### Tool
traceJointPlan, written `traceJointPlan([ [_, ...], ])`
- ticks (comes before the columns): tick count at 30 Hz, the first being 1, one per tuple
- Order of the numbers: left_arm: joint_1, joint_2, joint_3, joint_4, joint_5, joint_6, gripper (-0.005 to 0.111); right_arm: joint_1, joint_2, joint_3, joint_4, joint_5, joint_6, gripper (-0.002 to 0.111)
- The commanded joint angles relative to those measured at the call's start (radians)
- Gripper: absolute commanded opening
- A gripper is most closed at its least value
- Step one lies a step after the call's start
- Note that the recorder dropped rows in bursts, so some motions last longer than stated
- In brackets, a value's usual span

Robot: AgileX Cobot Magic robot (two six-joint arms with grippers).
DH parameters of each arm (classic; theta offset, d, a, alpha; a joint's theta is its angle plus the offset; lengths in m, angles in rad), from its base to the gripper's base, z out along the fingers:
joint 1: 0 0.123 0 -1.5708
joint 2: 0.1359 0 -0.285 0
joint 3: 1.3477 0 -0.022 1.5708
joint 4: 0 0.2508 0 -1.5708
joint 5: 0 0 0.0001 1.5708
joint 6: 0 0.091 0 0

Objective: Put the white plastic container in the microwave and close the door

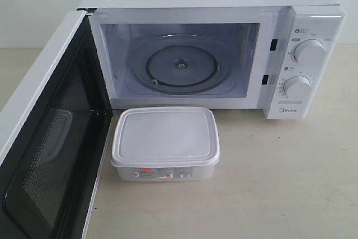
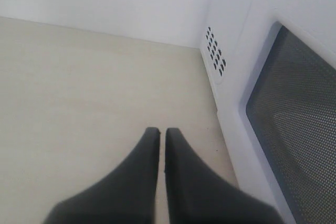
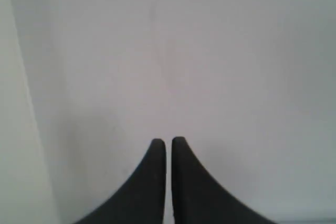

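The white plastic container (image 1: 165,143) stands lidded on the table just in front of the microwave (image 1: 212,54), its red-and-white label facing the camera. Inside the cavity lies the bare glass turntable (image 1: 180,65). The door (image 1: 42,132) hangs wide open on the left, mesh window showing. Neither arm appears in the exterior view. My left gripper (image 2: 158,130) is shut with nothing held, beside the outer face of the door (image 2: 294,124). My right gripper (image 3: 168,141) is shut, holding nothing, facing a plain white surface.
Beige tabletop (image 1: 279,183) spreads in front of and to the right of the container. Two knobs (image 1: 309,51) sit on the microwave's right panel. A white wall (image 2: 105,1) stands behind the table, and vent holes (image 2: 215,51) mark the microwave's side.
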Motion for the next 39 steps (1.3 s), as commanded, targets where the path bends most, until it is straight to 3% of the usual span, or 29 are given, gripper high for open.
traceJointPlan([
  [1,0.005,-0.003,0.004,0.001,0.001,0.004,0.004,-0.001,0.225,0.027,-0.225,-0.403,0.110,0.000],
  [5,0.005,-0.003,0.004,0.001,0.001,0.004,0.004,-0.001,0.411,0.094,-0.227,-0.420,0.250,0.000],
  [10,0.005,-0.003,0.004,0.001,0.001,0.004,0.004,-0.001,0.538,0.161,-0.244,-0.420,0.281,0.000],
  [18,0.005,-0.003,0.004,0.001,0.001,0.004,0.004,-0.001,0.564,0.166,-0.421,-0.420,0.490,0.000],
  [20,0.005,-0.003,0.004,0.001,0.001,0.004,0.004,0.000,0.560,0.122,-0.555,-0.350,0.454,0.000],
  [25,0.005,-0.003,0.004,0.001,0.001,0.004,0.004,0.000,0.537,-0.068,-0.806,-0.247,0.668,0.000],
  [32,0.005,-0.003,0.004,0.001,0.001,0.004,0.004,-0.001,0.413,-0.126,-0.885,0.079,1.088,0.000],
  [39,0.005,-0.003,0.004,0.001,0.001,0.004,0.004,-0.001,0.288,-0.041,-0.921,0.161,1.088,0.000],
])
